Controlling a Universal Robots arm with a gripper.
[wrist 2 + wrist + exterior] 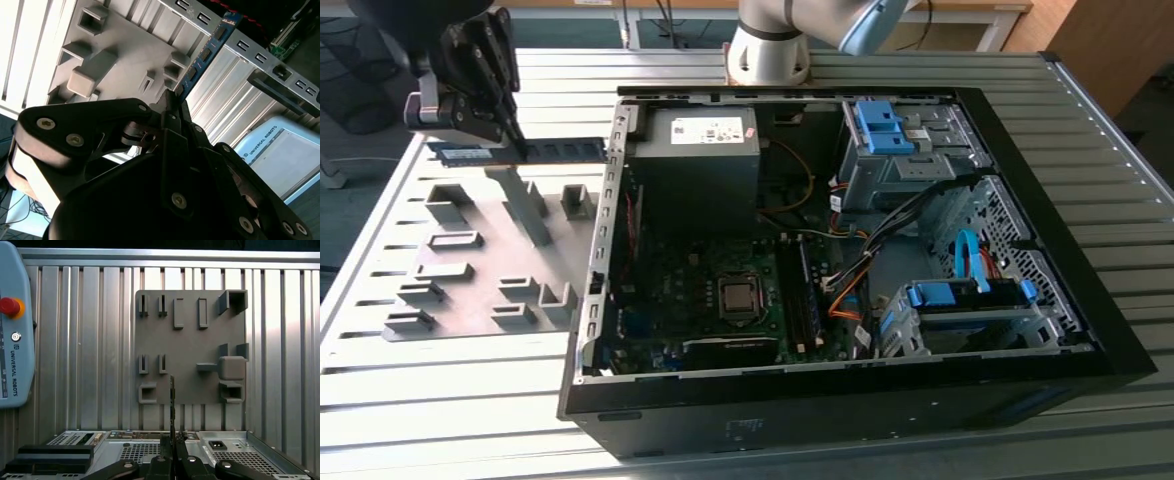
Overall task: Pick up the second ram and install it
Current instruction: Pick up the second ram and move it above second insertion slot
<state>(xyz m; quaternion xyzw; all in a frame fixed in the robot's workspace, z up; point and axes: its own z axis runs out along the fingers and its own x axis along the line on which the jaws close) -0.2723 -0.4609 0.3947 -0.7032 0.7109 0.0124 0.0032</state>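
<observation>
Exterior view, end effector pointing down, pinching second ram level above grey fixture plate.

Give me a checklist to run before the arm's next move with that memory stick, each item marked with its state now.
1. Grip: the tool is shut on the memory stick. Ok.
2. Alignment: in the first wrist view the stick runs straight out from the tool, edge-on. Ok.
3. Clearance: in the exterior view the stick hangs apart from the fixture plate. Ok.
4. Access: the computer case lies open, its inside exposed. Ok.
5. Target: whether the memory slots are free. Cannot tell.
6. Cables beside the slots: whether they overhang them. Cannot tell.
</observation>
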